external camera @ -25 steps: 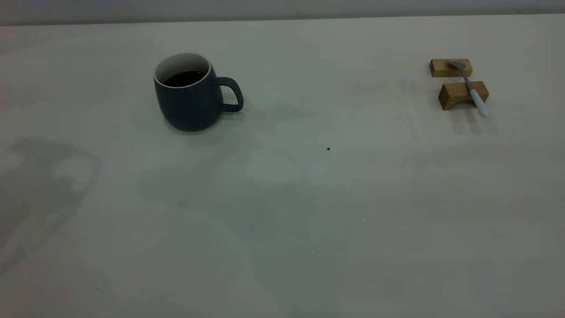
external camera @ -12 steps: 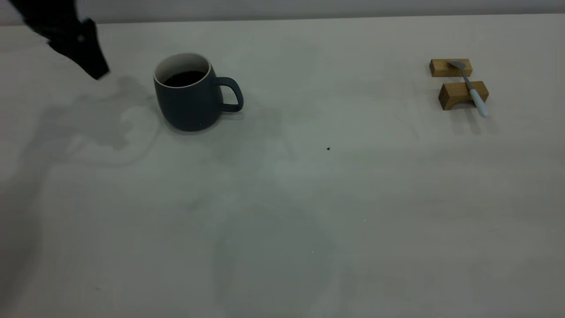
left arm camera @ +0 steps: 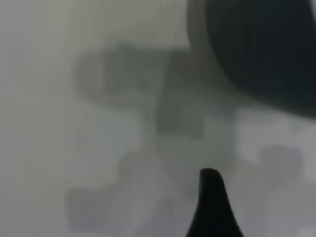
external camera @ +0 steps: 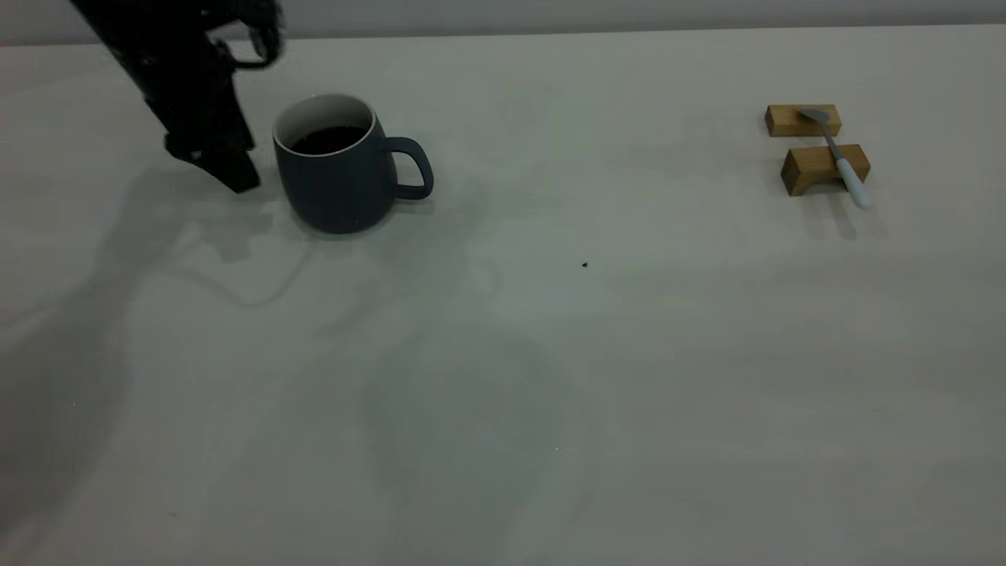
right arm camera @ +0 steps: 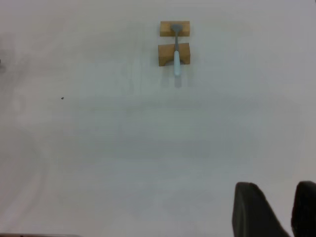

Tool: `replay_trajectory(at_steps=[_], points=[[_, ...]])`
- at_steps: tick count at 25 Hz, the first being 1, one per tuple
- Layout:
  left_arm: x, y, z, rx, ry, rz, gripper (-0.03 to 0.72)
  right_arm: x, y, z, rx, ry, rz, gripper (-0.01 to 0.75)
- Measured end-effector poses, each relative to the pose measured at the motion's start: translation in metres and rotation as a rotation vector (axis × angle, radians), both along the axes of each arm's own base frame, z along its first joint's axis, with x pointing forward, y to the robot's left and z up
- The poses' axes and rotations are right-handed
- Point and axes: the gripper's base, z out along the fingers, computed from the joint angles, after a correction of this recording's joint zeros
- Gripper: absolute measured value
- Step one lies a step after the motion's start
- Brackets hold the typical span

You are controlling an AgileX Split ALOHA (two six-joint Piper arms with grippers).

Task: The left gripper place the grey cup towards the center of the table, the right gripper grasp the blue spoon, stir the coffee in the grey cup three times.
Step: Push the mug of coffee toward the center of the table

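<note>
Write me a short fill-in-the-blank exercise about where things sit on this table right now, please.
1. The dark liquid sits inside the ____, whose handle faces the spoon.
2. The spoon lies across two wooden ____.
3. The left gripper is beside the mug, on the side ____ its handle.
4. On the bare table between mug and spoon lies a tiny dark ____.

Missing words: mug; blocks; opposite; speck
</note>
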Motion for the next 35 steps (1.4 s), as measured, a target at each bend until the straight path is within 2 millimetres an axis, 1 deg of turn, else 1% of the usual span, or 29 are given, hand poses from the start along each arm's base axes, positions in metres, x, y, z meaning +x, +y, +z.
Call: replay_trajectory(at_steps=[4, 8, 12, 23, 27, 31, 35], points=[[-0.001, -0.02, -0.003, -0.036, -0.023, -0.112, 0.585, 0.0, 0.0, 0.0, 0.0, 0.0, 0.0, 0.24], [-0.003, -0.046, -0.004, -0.092, -0.046, -0.156, 0.585, 0.0, 0.0, 0.0, 0.0, 0.0, 0.0, 0.24], [-0.006, -0.074, -0.004, -0.108, -0.07, -0.195, 0.585, 0.0, 0.0, 0.0, 0.0, 0.0, 0.0, 0.24], [-0.016, -0.149, -0.003, -0.184, -0.176, -0.215, 0.585, 0.0, 0.0, 0.0, 0.0, 0.0, 0.0, 0.24], [-0.023, -0.171, -0.007, -0.198, -0.2, -0.227, 0.585, 0.0, 0.0, 0.0, 0.0, 0.0, 0.0, 0.24], [-0.028, -0.185, -0.012, -0.205, -0.21, -0.228, 0.585, 0.0, 0.0, 0.0, 0.0, 0.0, 0.0, 0.24], [-0.03, -0.183, -0.012, -0.201, -0.164, -0.188, 0.585, 0.0, 0.0, 0.0, 0.0, 0.0, 0.0, 0.24]])
